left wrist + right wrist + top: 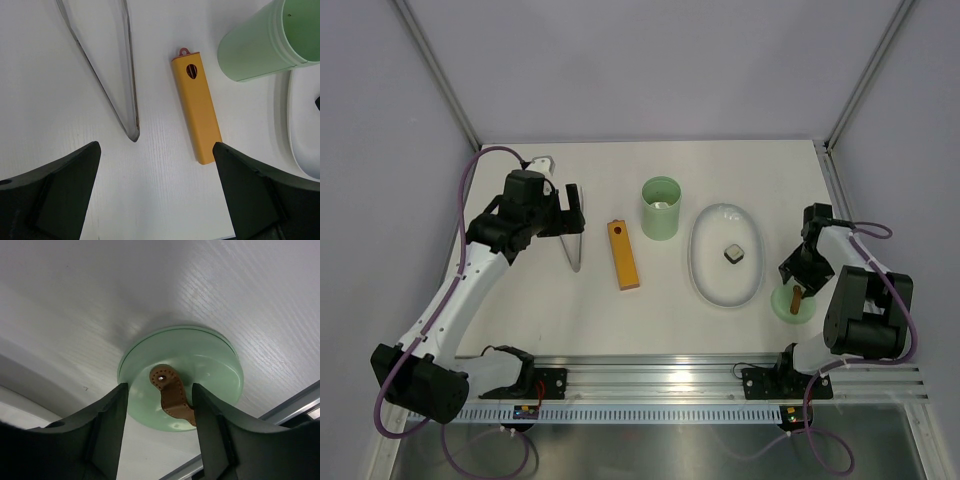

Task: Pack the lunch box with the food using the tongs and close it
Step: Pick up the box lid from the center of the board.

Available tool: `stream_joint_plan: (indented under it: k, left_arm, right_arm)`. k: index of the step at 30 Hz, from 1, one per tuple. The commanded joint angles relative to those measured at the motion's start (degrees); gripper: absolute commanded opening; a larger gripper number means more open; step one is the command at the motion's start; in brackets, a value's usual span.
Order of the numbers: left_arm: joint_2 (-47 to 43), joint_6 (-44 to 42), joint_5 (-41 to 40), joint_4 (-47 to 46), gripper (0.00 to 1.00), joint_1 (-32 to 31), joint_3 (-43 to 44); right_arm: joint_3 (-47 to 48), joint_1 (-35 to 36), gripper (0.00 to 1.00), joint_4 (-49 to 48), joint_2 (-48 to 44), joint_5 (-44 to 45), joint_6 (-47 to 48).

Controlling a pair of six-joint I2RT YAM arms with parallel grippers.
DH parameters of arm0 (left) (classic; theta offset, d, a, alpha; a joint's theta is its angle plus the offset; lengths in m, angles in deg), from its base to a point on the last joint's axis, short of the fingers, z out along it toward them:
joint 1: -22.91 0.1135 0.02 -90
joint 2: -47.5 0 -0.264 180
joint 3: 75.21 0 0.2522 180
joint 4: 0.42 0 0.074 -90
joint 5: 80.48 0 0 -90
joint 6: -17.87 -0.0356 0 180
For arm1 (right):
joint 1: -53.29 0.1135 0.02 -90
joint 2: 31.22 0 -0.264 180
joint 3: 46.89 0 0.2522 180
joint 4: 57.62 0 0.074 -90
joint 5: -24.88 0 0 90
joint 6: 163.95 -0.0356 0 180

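The mint-green lunch box (660, 208) (260, 45) stands open and upright mid-table. Its round lid (792, 300) (200, 360) lies flat at the right, near the front edge. My right gripper (798, 275) (160, 390) hangs over the lid, its jaws straddling the brown handle (172, 395) with a gap left on one side. One dark-and-white food cube (734, 254) sits on the white plate (705, 270). The grey tongs (573, 245) (125, 110) lie on the table at the left. My left gripper (576, 210) (156, 150) hovers wide open high above them, holding nothing.
A long orange block (624, 255) (197, 107) lies between the tongs and the lunch box. The plate's rim (302, 150) shows at the right of the left wrist view. A metal rail (700, 375) runs along the table's front edge, close to the lid.
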Motion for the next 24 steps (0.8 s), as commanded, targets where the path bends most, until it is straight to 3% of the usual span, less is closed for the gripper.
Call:
stream_joint_plan:
  k: [1,11,18,21,24]
  left_arm:
    - [0.3,-0.8,-0.5,-1.6,0.99,-0.1,0.4]
    - [1.4,-1.1,-0.8,-0.8,0.99,-0.1,3.0]
    - [5.3,-0.6,3.4,-1.4,0.99,-0.1,6.2]
    - [8.0,-0.2,8.6,-3.0,0.99,-0.2,7.6]
    - [10.6,1.2,12.8,-5.0,0.99,-0.3,9.1]
  right_arm:
    - [2.0,-0.3,0.58,-1.3,1.0,0.1,1.8]
    - [4.1,-0.3,0.04,1.5,-3.9,1.7,1.8]
    - [11.6,-0.2,0.00,6.4,-8.8,1.3,1.6]
    - [19.5,0.5,0.00,7.2,-9.9,-2.0,2.0]
    - [30.7,5.6,0.00,10.5,-4.4,-1.4,2.1]
